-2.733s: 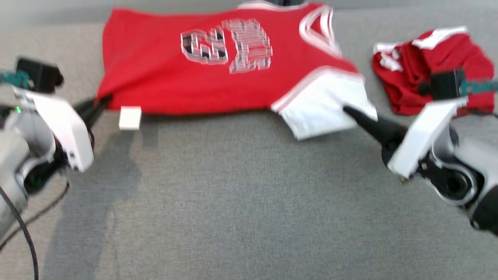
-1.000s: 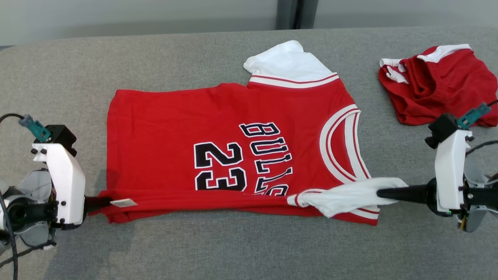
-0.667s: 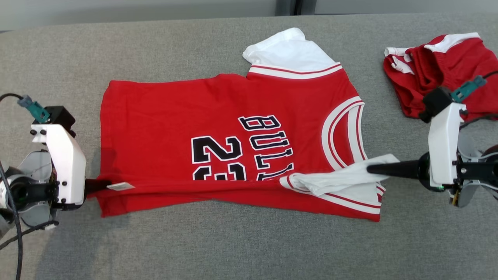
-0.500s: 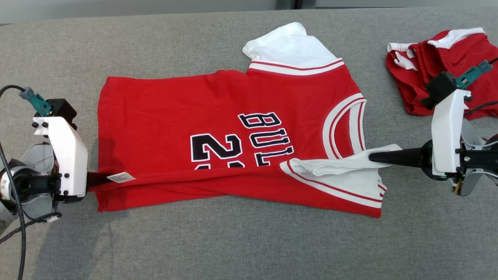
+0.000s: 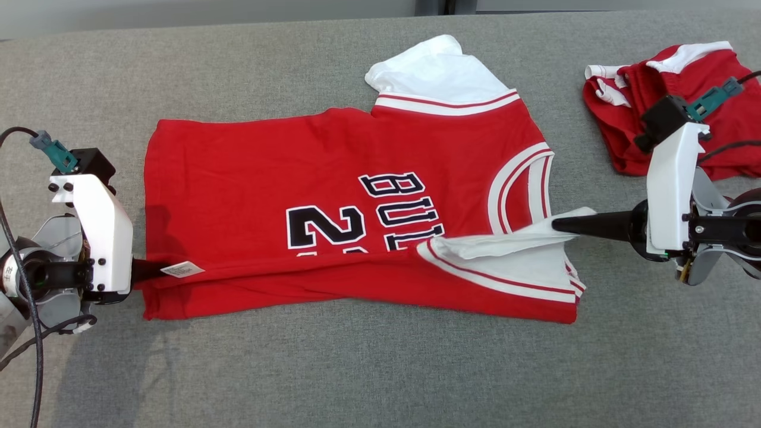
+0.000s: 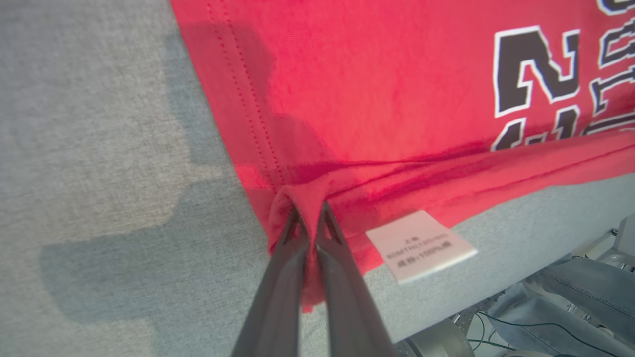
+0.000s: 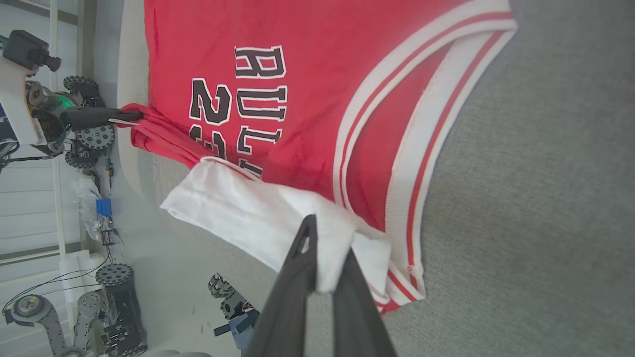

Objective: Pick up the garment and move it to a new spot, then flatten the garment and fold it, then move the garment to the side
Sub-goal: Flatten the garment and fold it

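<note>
The red jersey (image 5: 333,172) lies spread across the middle of the grey desk (image 5: 357,368), neck hole toward the robot's right and hem toward its left. The black "23" and lettering face up. Its near edge is doubled over onto the front, and the fold covers the lower part of the number and letters.

The left pincer (image 5: 156,270) is clamped tight on the hem corner at the near left. In the left wrist view a bunch of red cloth is squeezed between the two dark fingers (image 6: 283,277). A small white label (image 5: 181,270) sticks out just beside the tips.

The right pincer (image 5: 562,226) is closed on the near white sleeve (image 5: 511,246). It holds the sleeve slightly off the desk, so the cloth stretches in a pale ridge across the red-striped trim.

The other white sleeve (image 5: 434,74) lies flat at the far side. A crumpled pair of red shorts (image 5: 624,119) sits at the far right, apart from the jersey and partly behind the right arm.
</note>
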`<state>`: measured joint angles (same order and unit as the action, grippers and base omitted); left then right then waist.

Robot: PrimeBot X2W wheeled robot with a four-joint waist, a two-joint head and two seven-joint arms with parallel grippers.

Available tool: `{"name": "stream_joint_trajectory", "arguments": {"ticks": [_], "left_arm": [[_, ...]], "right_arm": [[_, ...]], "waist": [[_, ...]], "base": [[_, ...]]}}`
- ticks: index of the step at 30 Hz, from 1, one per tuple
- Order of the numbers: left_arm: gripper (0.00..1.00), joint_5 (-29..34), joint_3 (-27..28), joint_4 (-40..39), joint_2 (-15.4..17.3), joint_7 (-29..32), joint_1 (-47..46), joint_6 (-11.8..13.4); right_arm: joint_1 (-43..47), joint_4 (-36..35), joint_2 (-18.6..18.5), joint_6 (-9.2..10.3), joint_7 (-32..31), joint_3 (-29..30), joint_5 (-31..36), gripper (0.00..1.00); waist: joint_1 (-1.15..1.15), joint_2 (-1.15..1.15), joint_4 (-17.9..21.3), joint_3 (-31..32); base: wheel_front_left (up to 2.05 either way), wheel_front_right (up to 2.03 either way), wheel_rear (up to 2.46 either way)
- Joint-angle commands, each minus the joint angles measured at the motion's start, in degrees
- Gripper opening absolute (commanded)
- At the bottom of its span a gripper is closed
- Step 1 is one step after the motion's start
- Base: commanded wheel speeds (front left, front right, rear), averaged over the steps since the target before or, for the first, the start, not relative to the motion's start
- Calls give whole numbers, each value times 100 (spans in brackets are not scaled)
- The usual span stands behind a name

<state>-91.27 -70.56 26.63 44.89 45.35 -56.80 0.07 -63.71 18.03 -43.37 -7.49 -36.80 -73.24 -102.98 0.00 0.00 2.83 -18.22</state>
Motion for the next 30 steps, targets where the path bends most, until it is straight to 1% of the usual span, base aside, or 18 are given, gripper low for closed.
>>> {"name": "stream_joint_trajectory", "arguments": {"ticks": [1, 2, 3, 4, 6, 10, 15, 16, 18, 19, 22, 23, 26, 28, 29, 30], "left_arm": [[0, 6, 25, 55, 9, -1, -63, -22], [0, 26, 28, 85, 3, -20, -76, -48], [62, 52, 29, 107, -7, -44, -85, -62], [100, 84, 26, 135, -22, -68, -89, -75], [100, 139, 8, 188, -51, -133, -96, -102], [100, 97, 102, 305, -151, -347, -30, -161], [100, 185, 124, 450, -156, -554, 61, -245], [100, 218, 179, 485, -141, -797, 143, -310], [100, 333, 216, 497, -89, -1072, 154, -362], [100, 333, 216, 497, -89, -1072, 154, -362], [100, 435, 251, 480, -19, -1464, 335, -422], [100, 457, 309, 437, 80, -1725, 419, -462], [100, 579, 386, 320, 234, -2229, 583, -488], [100, 607, 456, 194, 282, -2640, 776, -482], [100, 650, 500, 114, 326, -2885, 855, -470], [100, 772, 533, 55, 407, -3162, 904, -395]], "right_arm": [[-46, 30, 13, -2, 59, -9, -25, 50], [-49, 18, 25, -2, 105, -4, -25, 99], [-51, 17, 36, -2, 161, 4, -32, 100], [-57, 27, 47, -2, 220, 7, -34, 100], [-53, 24, 72, -2, 317, 11, -45, 100], [-21, -66, 59, -2, 708, 143, 0, 100], [187, -162, 1, -2, 1208, 293, 12, 100], [383, -217, -86, -2, 1469, 358, -28, 100], [541, -284, -156, -2, 1653, 369, 23, 100], [541, -284, -156, -2, 1653, 369, 23, 100], [792, -368, -243, -2, 1972, 409, 92, 100], [968, -422, -300, -2, 2181, 441, 121, 100], [1212, -542, -390, -2, 2503, 468, 236, 100], [1357, -638, -423, -2, 2784, 519, 338, 100], [1433, -666, -463, -2, 2954, 535, 416, 100], [1512, -689, -490, -2, 3118, 542, 511, 100]], "waist": [[0, 0, -3, 9], [0, 0, -3, 19], [0, 0, -3, 30], [0, 0, -4, 44], [0, 0, -9, 79], [0, 0, -22, 173], [0, 0, -25, 326], [0, 0, -28, 437], [0, 0, -25, 501], [0, 0, -25, 501], [0, 0, -19, 587], [0, 0, -15, 647], [0, 0, -13, 704], [0, 0, -15, 737], [0, 0, -17, 751], [0, 0, -18, 763]], "base": [[0, 0, 0], [0, 0, 0], [0, 0, 0], [0, 0, 0], [0, 0, 0], [0, 0, 0], [0, 0, 0], [0, 0, 0], [0, 0, 0], [0, 0, 0], [0, 0, 0], [0, 0, 0], [0, 0, 0], [0, 0, 0], [0, 0, 0], [0, 0, 0]]}}
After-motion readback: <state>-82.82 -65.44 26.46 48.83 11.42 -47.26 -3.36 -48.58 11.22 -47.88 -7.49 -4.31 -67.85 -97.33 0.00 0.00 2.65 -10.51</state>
